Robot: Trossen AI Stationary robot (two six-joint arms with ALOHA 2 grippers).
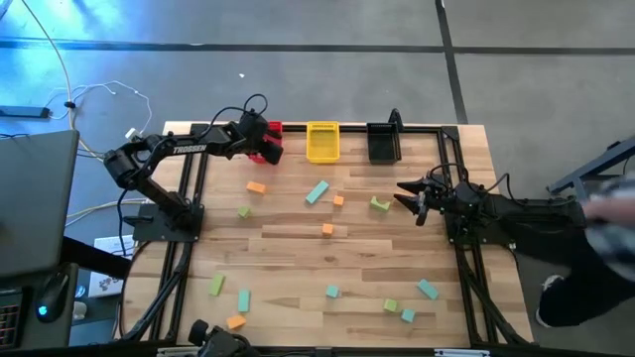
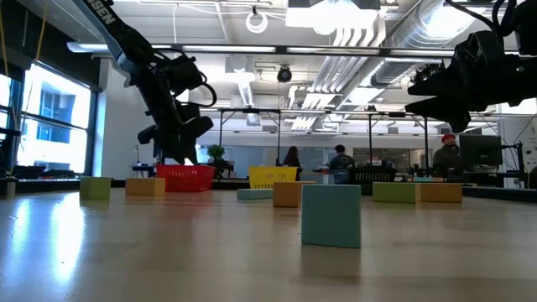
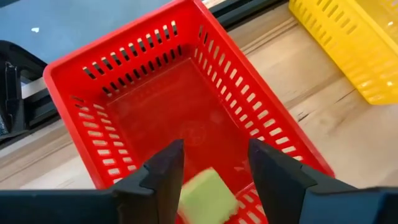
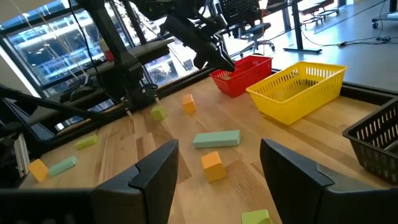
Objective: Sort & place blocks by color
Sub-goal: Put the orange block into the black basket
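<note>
My left gripper [image 1: 270, 149] hovers open over the red bin [image 3: 124, 43] at the table's far edge, fingers pointing down into it. A light yellow-green block [image 3: 208, 196] shows blurred between and below its fingers [image 3: 168, 168], over the bin's floor. My right gripper [image 1: 412, 198] waits open and empty at the table's right side, above the wood. Orange, yellow-green and teal blocks lie scattered on the table, such as a teal bar [image 1: 317, 191], an orange cube [image 1: 327, 229] and a green block [image 1: 380, 204]. My left gripper has the yellow-green block [image 3: 208, 196] in the gap between its open fingers, which come from above. Whether a finger still touches the block, I cannot tell.
A yellow bin [image 1: 322, 142] and a black bin [image 1: 383, 144] stand to the right of the red one along the far edge. More blocks lie near the table's near edge [image 1: 235, 321], [image 1: 408, 315]. A person [image 1: 595, 228] is beside the table's right side.
</note>
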